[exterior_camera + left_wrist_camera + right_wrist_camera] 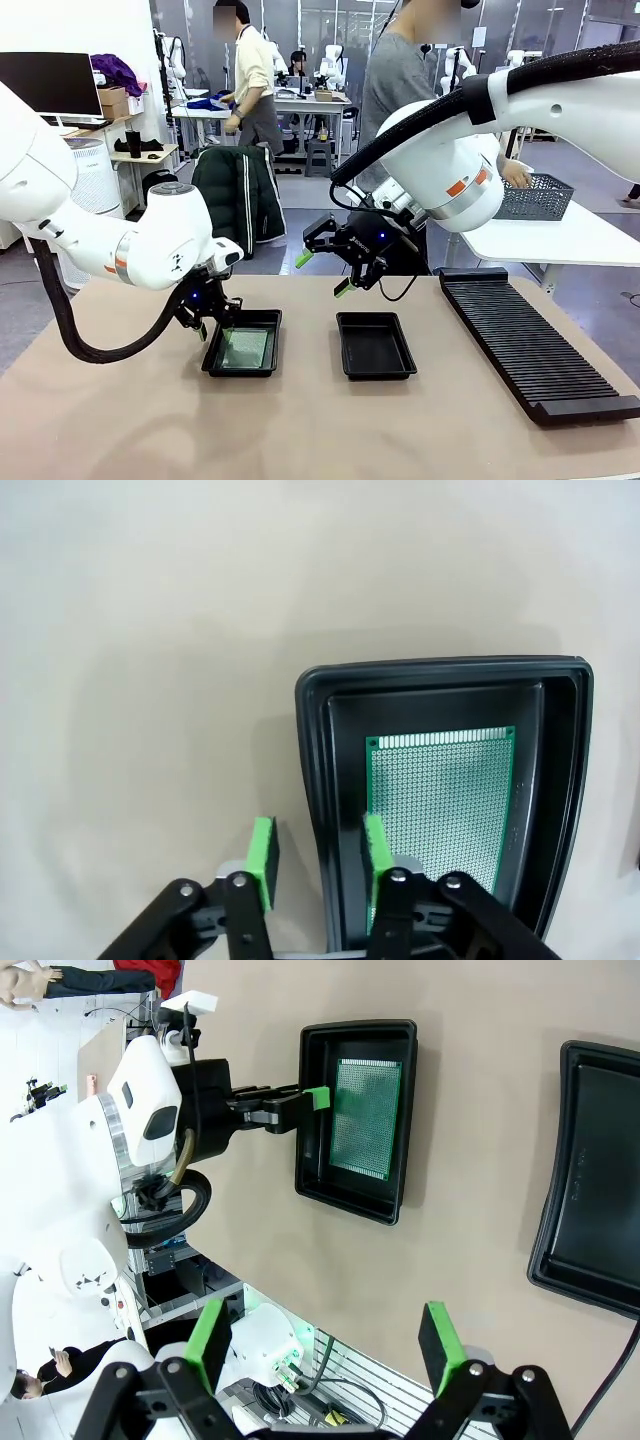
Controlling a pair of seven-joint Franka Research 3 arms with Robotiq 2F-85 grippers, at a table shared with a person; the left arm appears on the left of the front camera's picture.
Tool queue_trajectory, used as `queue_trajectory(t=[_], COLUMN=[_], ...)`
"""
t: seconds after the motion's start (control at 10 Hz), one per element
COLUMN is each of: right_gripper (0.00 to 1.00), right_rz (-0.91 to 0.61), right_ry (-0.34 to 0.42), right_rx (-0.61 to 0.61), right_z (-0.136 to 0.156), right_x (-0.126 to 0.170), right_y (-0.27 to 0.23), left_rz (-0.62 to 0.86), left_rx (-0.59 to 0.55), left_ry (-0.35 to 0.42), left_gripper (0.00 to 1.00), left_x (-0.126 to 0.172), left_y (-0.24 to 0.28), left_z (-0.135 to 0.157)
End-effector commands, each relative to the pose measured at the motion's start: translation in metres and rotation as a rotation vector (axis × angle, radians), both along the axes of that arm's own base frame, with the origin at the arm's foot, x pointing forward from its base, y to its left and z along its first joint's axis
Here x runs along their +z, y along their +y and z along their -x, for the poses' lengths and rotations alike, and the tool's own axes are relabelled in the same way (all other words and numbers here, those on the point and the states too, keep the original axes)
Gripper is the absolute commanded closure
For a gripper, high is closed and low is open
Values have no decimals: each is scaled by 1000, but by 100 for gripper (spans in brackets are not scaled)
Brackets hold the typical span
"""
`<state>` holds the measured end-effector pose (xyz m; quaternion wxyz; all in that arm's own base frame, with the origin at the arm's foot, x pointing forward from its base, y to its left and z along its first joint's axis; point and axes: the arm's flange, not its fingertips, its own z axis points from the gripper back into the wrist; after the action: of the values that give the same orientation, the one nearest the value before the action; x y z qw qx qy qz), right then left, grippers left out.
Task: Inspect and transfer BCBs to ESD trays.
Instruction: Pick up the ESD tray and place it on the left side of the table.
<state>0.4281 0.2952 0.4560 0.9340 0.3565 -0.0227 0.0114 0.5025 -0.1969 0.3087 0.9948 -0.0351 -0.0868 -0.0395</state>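
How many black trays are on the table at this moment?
2. The left tray holds a green board. The right tray, empty, lies near the table's middle. The long ribbed rack is not a tray. No other tray seems hidden.

Black slotted rack (535, 345) lies on tan table (300, 430), right of the right gripper (323, 274). Grey mesh basket (537, 197) stands beyond it.

The board (440, 810) is green with a fine grid of holes; its tray (312, 780) is glossy black. At 3 o'clock the second tray (375, 348) and ribbed rack (530, 345) are black; the table (300, 430), tan.
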Motion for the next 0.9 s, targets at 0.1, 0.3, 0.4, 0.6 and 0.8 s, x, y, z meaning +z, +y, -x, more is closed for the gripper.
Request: queue_trajectory(t=[0.1,0.3,0.4,0.6,0.8], right_gripper=[0,0,0,0,0], right_rz=[1,1,1,1,1], right_ry=[1,1,1,1,1], right_rx=[-1,-1,-1,-1,-1], right_z=[0,0,0,0,0], right_x=[-1,-1,-1,-1,-1], right_y=[-1,-1,-1,-1,-1], left_rz=[-27,-27,-24,-23,-20], left_rx=[18,18,19,19,22], left_ry=[-7,-10,-12,-11,-13], left_gripper=[64,75,81,92,94], left_x=[-1,-1,0,-3,-5], left_y=[-8,-7,-8,-8,-8], left_z=[0,0,1,1,1])
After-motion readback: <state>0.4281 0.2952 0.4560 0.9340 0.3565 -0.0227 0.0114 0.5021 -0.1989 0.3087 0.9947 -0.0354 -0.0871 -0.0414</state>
